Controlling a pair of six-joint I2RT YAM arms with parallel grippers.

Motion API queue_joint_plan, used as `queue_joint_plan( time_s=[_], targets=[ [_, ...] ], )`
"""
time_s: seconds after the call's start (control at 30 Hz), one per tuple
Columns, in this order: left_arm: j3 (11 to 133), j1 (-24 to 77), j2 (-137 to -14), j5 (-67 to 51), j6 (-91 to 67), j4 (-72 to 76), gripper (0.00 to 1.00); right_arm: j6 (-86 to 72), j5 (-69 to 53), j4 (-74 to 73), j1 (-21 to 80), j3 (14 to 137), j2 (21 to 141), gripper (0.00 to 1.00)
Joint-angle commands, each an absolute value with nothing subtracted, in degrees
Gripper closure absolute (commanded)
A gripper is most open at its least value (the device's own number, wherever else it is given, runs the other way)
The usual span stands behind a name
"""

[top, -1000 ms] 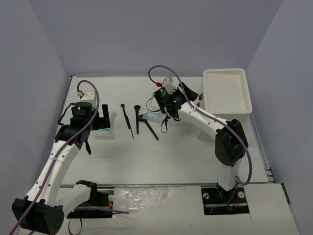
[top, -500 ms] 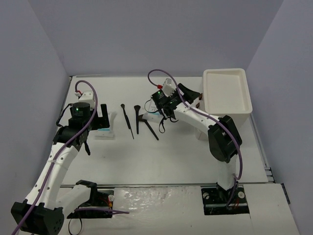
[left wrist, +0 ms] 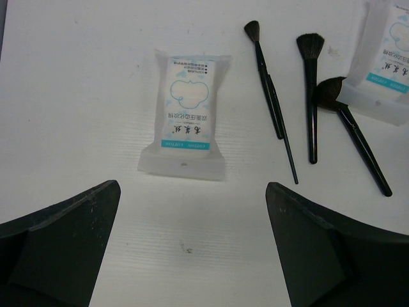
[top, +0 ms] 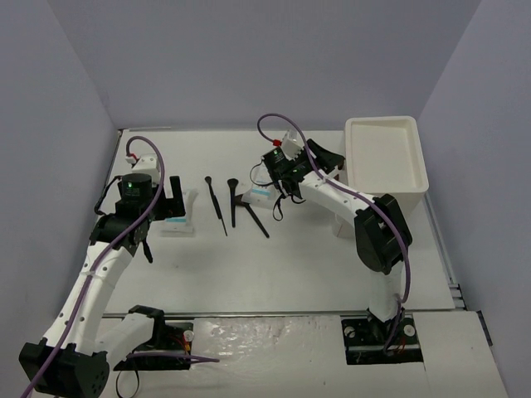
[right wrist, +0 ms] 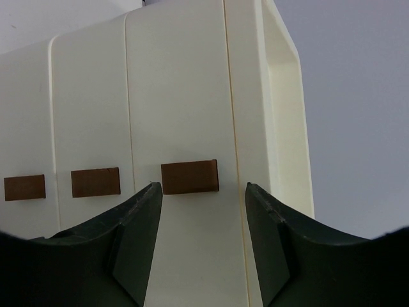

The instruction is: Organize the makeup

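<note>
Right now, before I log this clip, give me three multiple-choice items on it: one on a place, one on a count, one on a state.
1. In the top view, the box stands:
A) far left
B) centre
C) far right

2. Brown knobs showing in the right wrist view:
A) one
B) three
C) five

3. The left gripper is:
A) open above the packet
B) shut on it
C) shut, empty

Answers:
1 C, it sits at the right edge, toward the back.
2 B, three brown rectangles line its white face.
3 A, its jaws stand wide apart and the packet lies free beyond them.
</note>
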State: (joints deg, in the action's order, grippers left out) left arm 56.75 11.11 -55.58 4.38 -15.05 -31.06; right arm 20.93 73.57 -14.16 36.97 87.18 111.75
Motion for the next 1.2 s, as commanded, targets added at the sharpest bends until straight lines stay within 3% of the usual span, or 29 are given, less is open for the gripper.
queue_joint_plan(
  time_s=[0.0, 0.43, 0.63, 0.87, 0.93, 1.17],
  targets=[
    [58.08, 10.46, -54.84, 3.85, -14.51, -28.21, 0.03, 21.71, 77.38, -12.44, 35.62, 87.16, 111.72, 0.5],
    [57.92, 10.1, -54.66, 2.89, -14.5, -28.04, 0.03, 23.56, 80.72, -9.66, 35.62, 86.21, 114.18, 0.49],
    [57.85, 10.02, -54.51, 1.29, -14.5, -27.21, 0.03, 20.93, 75.91, -9.51, 38.34, 86.74, 107.76, 0.51],
    [59.26, 10.02, -56.53, -9.03, -15.11, -23.11, 0.03, 6.82, 48.08, -15.83, 38.63, 92.02, 89.53, 0.47],
    [60.99, 10.23, -58.27, -14.0, -14.82, -22.25, 0.03, 1.45, 32.08, -17.0, 33.79, 92.16, 85.16, 0.42],
    [65.51, 15.31, -62.57, -18.6, -13.61, -20.18, 0.03, -9.08, 12.97, -18.43, 19.94, 89.02, 82.5, 0.44]
  ],
)
